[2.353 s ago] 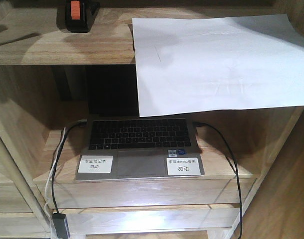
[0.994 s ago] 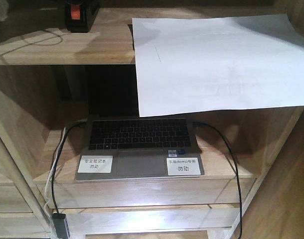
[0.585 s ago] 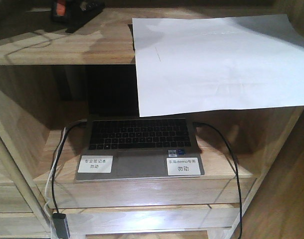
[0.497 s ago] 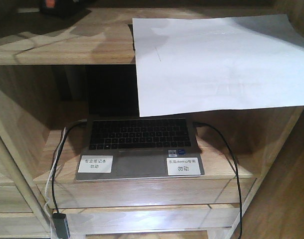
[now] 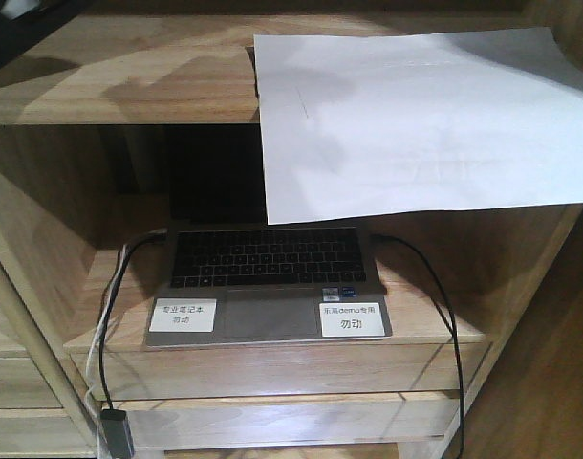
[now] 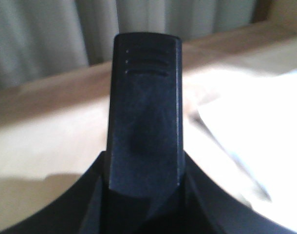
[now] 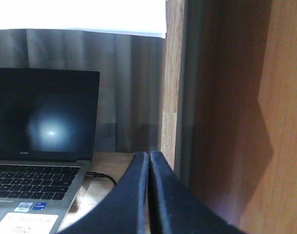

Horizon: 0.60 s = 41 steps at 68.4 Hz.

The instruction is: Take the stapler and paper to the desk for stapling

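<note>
The stapler (image 6: pixel 144 97) fills the middle of the left wrist view, black and end-on, with my left gripper (image 6: pixel 144 163) shut on it above the top shelf. The front view no longer shows the stapler on that shelf; only a dark shape (image 5: pixel 19 29) shows in its top left corner. The paper (image 5: pixel 416 120) lies on the top shelf at the right, its front part hanging over the edge; it is also the white sheet, the paper (image 6: pixel 255 122), to the right of the stapler. My right gripper (image 7: pixel 148 156) is shut and empty, low beside the laptop. The desk is out of view.
An open laptop (image 5: pixel 268 277) with two white labels sits on the lower shelf, cables (image 5: pixel 435 306) running from both sides. The shelf unit's wooden side wall (image 7: pixel 226 112) stands close to the right of my right gripper. The top shelf board (image 5: pixel 129 81) is light wood.
The stapler has left its spot at the top shelf's left, moving left and up out of the front view, held by my left gripper. Paper and laptop have not moved.
</note>
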Tool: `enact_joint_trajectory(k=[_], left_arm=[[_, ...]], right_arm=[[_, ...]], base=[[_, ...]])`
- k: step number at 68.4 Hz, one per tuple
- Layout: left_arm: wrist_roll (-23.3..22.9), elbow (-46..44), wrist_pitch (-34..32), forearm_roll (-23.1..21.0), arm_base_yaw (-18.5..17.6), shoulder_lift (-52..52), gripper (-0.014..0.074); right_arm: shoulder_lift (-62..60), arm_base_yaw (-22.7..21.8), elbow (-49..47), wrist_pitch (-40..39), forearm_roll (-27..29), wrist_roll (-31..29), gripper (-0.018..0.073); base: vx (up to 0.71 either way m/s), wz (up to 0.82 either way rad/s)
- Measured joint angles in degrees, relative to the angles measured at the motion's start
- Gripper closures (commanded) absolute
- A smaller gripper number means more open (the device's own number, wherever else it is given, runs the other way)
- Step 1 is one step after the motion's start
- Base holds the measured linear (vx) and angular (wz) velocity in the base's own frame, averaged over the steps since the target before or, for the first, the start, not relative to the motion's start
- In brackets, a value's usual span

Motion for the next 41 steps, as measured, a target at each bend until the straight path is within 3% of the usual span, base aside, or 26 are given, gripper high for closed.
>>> enact_joint_trajectory(k=[19, 41], left_arm=[[0.0, 22.7, -3.0, 0.0, 0.0, -22.0, 0.0603], [0.0, 42.9, -3.1, -0.1, 0.0, -47.1, 0.0603]], right_arm=[[0.0, 0.0, 0.0, 0.0, 0.0, 0.0, 0.0569], [0.0, 0.0, 0.0, 0.0, 0.0, 0.0, 0.0569]], base=[[0.0, 0.0], [0.0, 0.0]])
